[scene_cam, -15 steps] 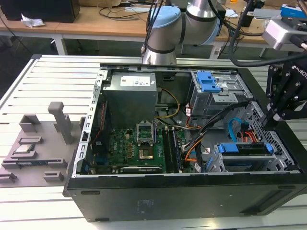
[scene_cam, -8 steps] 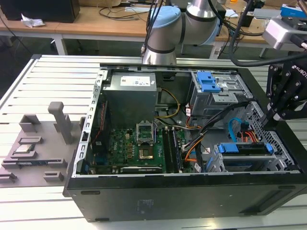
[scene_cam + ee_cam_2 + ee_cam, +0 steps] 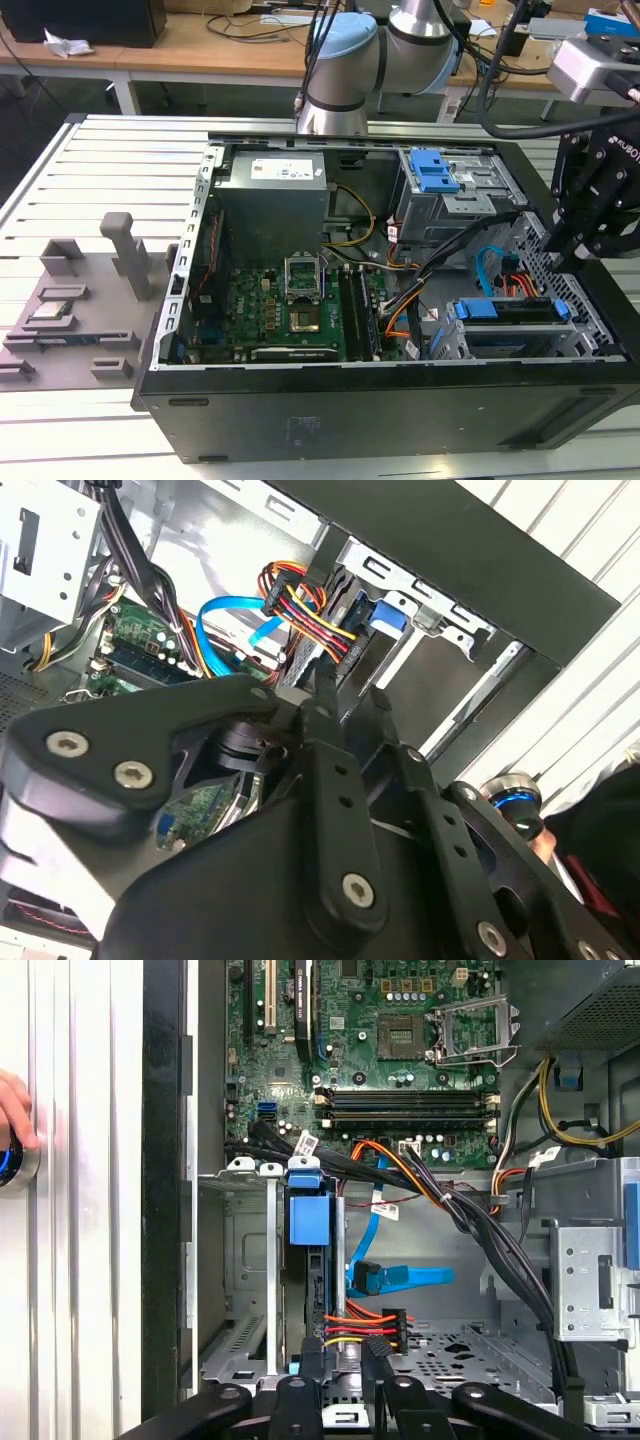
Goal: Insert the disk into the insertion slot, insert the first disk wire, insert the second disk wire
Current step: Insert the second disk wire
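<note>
Cannot tell whether gripping: gripper (image 3: 342, 1352) at first wire (image 3: 360, 1318), by end of disk (image 3: 305, 1218) seated in slot (image 3: 245, 1260); second wire (image 3: 415, 1277) looping beside disk.

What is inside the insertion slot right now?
The disk sits in the insertion slot, seen edge-on with its blue carrier showing. The first disk wire reaches the disk's edge. The cage wall covers the disk's label face.

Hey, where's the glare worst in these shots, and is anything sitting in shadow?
Second wrist view: the slatted table washes out white, while the tool in front reads as a dark mass. First wrist view: the slatted table glares bright. Exterior view: light is even.
</note>
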### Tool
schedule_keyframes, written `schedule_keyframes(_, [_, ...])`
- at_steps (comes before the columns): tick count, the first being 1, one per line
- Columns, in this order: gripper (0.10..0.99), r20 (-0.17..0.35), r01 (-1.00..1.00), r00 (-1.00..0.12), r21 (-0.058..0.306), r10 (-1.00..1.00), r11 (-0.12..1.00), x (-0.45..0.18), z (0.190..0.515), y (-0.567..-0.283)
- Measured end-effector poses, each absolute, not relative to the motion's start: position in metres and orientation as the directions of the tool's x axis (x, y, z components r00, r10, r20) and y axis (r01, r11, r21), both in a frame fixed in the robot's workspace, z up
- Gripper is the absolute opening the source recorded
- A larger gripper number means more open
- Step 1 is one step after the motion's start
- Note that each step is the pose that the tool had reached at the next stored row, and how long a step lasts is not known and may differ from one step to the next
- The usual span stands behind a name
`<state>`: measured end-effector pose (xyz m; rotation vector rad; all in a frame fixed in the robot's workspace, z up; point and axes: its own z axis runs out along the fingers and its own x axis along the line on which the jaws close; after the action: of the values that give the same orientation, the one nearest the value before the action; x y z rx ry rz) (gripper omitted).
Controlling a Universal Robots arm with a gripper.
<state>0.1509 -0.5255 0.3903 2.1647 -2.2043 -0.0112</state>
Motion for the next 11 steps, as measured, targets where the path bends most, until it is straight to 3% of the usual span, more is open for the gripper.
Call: schedule_keyframes(11, [0.302, 0.033, -0.999, -0.017, 0.042, -0.999, 0.019, 0.118, 0.376, -0.508])
